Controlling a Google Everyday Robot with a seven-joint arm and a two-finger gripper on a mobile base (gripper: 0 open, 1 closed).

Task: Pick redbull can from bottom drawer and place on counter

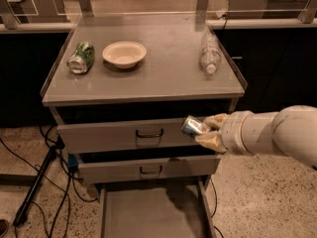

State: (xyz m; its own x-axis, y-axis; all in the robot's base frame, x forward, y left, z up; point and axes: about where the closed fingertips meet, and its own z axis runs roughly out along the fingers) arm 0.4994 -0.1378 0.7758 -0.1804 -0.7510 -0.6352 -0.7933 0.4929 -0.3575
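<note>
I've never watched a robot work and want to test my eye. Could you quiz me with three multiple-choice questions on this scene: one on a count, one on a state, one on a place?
1. How many things lie on the counter? A two; B three; C five.
2. The bottom drawer is: A open; B shut; C taken out.
3. Where is the redbull can? A in the bottom drawer; B on the counter; C in the gripper.

Answers: 1 B, a green can, a bowl and a bottle lie there. 2 A, it is pulled out and its floor shows. 3 C, the gripper clamps it in front of the top drawer.
</note>
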